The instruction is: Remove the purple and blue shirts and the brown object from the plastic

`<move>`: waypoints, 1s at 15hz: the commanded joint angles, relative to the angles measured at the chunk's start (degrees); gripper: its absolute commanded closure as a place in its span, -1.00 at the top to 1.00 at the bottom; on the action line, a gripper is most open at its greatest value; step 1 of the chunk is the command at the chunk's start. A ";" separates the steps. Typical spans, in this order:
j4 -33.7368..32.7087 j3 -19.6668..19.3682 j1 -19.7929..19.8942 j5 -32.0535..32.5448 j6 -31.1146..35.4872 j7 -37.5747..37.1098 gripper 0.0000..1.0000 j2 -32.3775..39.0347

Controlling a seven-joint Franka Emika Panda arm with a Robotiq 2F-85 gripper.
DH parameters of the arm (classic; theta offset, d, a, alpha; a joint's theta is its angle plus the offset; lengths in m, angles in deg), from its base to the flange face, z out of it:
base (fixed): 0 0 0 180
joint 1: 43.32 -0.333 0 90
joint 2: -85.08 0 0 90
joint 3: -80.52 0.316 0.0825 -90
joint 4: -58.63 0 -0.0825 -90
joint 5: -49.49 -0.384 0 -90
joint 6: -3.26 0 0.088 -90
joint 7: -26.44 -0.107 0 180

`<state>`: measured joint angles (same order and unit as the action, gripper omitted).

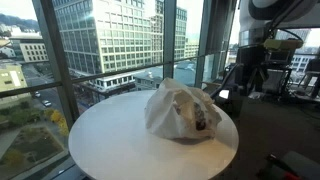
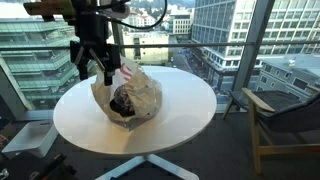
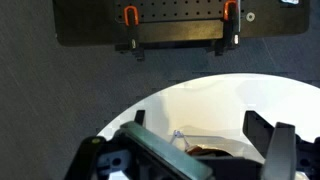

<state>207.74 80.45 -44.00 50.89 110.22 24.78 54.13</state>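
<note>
Wrist view: the gripper (image 3: 197, 125) is released, jaws wide apart, over the round white table (image 3: 210, 98), with dark floor beyond the table's edge.

In an exterior view, the plastic (image 2: 135, 92) lies near the table's middle. Its mouth is open on dark contents (image 2: 124, 101), and the claw hangs close above.

In an exterior view, windows (image 1: 110, 40) show city towers. The brown object can be made out.
</note>
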 commanded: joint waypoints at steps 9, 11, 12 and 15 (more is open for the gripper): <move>-0.20 0.26 0.27 -0.14 -0.07 0.11 1.00 0.00; -0.20 0.26 0.27 -0.14 -0.07 0.11 1.00 0.00; -0.20 0.26 0.27 -0.14 -0.07 0.11 1.00 0.00; 1.05 -0.91 -0.39 -3.13 1.53 1.19 1.00 5.54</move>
<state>207.98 80.36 -44.00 50.61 110.15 24.70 54.82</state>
